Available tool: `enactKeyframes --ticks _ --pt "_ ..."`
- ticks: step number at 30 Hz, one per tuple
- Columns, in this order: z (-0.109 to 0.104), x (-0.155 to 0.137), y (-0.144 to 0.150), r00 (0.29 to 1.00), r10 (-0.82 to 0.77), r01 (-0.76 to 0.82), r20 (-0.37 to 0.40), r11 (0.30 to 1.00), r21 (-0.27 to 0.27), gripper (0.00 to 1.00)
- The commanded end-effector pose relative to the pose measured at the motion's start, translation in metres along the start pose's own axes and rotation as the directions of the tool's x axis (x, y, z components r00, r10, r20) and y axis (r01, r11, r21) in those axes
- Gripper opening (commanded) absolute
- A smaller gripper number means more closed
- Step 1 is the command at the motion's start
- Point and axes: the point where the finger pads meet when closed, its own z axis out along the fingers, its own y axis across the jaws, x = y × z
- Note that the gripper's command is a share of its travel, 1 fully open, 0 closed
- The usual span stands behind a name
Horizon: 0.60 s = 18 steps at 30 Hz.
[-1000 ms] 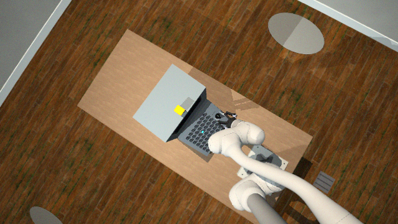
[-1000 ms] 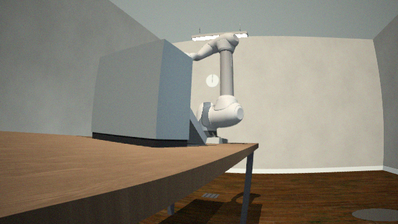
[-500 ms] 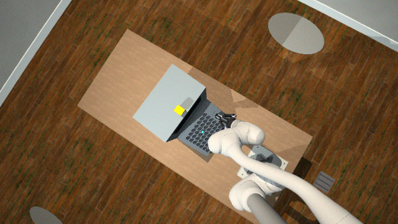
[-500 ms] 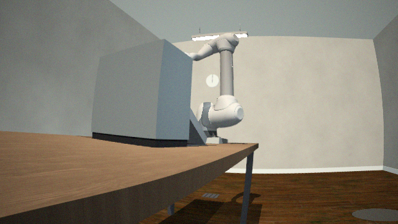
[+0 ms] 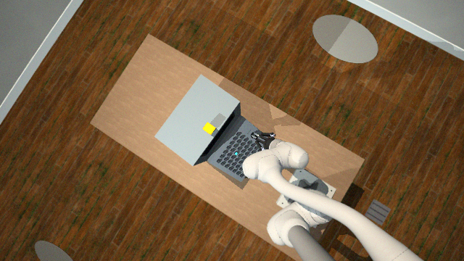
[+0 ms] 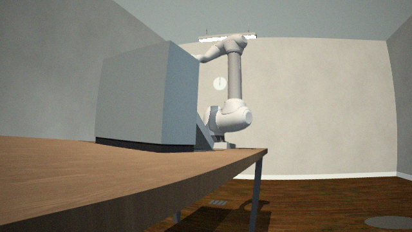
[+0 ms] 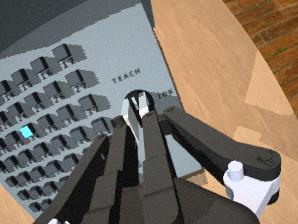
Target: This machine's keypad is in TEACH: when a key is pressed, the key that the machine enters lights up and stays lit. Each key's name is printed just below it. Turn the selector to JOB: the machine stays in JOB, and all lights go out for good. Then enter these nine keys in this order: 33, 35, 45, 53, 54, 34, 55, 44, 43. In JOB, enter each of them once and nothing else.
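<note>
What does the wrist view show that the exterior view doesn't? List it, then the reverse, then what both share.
Only the wrist view shows the gripper shut on the selector knob, the TEACH label, and the keypad with one cyan lit key. Only the exterior view shows the arm's base, the upright link, the machine's blank side and a table leg. Both show the wooden table.

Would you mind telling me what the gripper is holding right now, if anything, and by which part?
The gripper is shut on the selector knob beside the TEACH label, its fingers pinching the knob's two opposite sides.
</note>
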Motion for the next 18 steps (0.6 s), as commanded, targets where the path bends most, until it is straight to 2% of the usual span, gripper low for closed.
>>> enactKeyframes --ticks 1,18 --pt "0.0016 -0.0021 -0.0003 1.000 -0.008 0.008 0.002 1.000 -0.002 0.00" --pt "0.0016 -0.0021 -0.0002 1.000 -0.001 0.001 0.001 1.000 -0.002 0.00"
